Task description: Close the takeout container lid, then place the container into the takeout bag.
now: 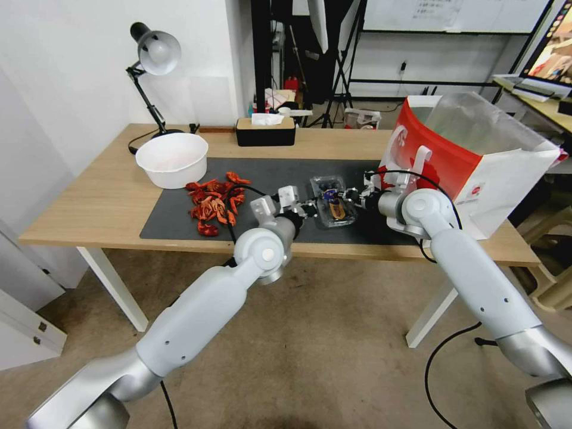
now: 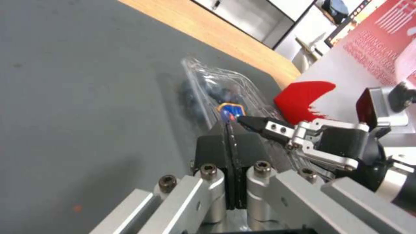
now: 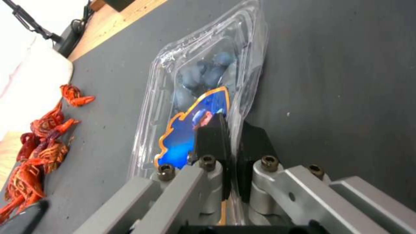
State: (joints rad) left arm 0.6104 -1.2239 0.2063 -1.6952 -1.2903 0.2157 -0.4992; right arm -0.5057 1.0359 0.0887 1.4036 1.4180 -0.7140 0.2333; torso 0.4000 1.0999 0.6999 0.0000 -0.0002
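You have the container lying on the dark mat near the table's front edge, between the two grippers, with its lid down over the blueberries. Your right gripper pinches the container's rim: one finger sits on the blue label, the other on the outer side, clear plastic between them. Your left gripper is at the container's opposite side with its pads pressed together; you cannot tell from its wrist view whether any plastic is caught between them. The bag stands open on the table just to the right of the right gripper, foil lining showing. Left of the container lies a pile of red crayfish, and beyond it the white bowl
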